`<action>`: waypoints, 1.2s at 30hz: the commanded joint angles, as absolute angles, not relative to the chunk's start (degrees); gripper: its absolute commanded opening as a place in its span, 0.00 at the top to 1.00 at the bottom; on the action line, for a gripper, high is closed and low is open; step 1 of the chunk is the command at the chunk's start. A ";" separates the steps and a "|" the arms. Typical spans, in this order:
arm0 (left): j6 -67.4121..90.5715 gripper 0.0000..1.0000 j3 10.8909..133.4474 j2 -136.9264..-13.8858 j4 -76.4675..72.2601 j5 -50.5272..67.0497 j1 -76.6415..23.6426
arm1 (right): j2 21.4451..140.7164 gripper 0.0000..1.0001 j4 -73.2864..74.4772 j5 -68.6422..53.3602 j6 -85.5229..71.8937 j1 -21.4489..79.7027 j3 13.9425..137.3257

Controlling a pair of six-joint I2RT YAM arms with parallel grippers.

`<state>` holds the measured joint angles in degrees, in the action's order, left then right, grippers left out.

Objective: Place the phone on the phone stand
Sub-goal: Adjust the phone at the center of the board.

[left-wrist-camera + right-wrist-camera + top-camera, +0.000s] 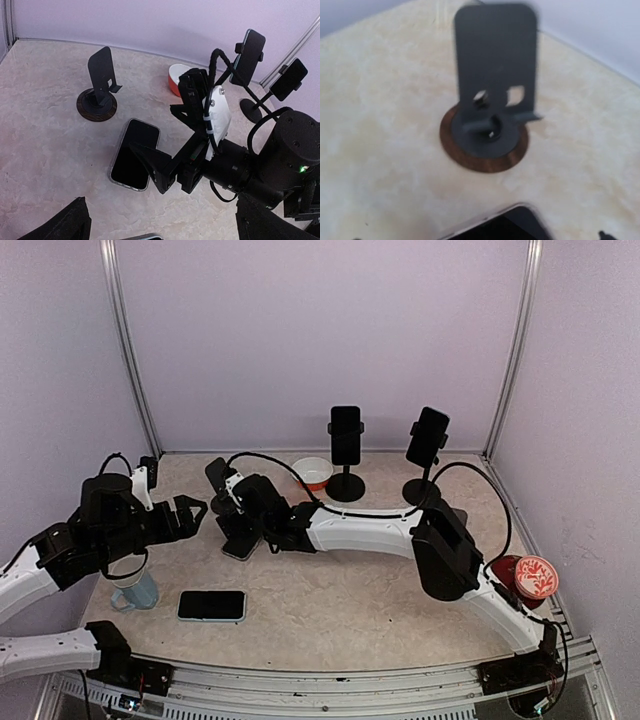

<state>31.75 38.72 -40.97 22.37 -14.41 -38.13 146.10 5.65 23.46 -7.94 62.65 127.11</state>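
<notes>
A black phone (134, 152) with a silver rim lies flat on the table, screen up. My right gripper (238, 525) hovers open just above its near right end; one finger (150, 160) overlaps the screen, and the jaws do not close on the phone. The empty phone stand (495, 75), a dark plate on a round brown base (484, 150), stands just beyond the phone (512, 225) in the right wrist view. My left gripper (193, 515) is open and empty, to the left of the phone, facing it. A second phone (211, 606) lies near the front edge.
Two tall stands at the back each hold a phone (346, 435) (427, 437). A red and white bowl (313, 472) sits between them and the empty phone stand (218, 478). A blue cup (135, 590) stands at the front left, a red cup (530, 577) at the far right.
</notes>
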 commanded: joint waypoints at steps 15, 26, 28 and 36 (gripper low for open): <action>33.76 0.01 38.44 -57.80 12.12 -10.71 -34.33 | 159.74 0.00 1.33 23.37 -3.56 63.81 134.36; 29.44 0.01 41.66 -76.80 1.95 -2.77 -29.38 | 131.76 0.00 -7.48 24.26 -6.69 61.70 93.45; 28.76 0.01 42.23 -80.16 -0.08 -1.62 -29.01 | 125.36 0.00 -8.88 22.96 -7.83 60.44 86.67; 26.73 0.01 46.09 -91.79 -2.12 -2.12 -28.22 | 110.14 0.00 -7.93 26.24 -7.83 58.51 73.67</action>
<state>28.86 43.53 -87.92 0.60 -1.74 -28.75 116.62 -6.00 24.73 -7.16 58.89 78.17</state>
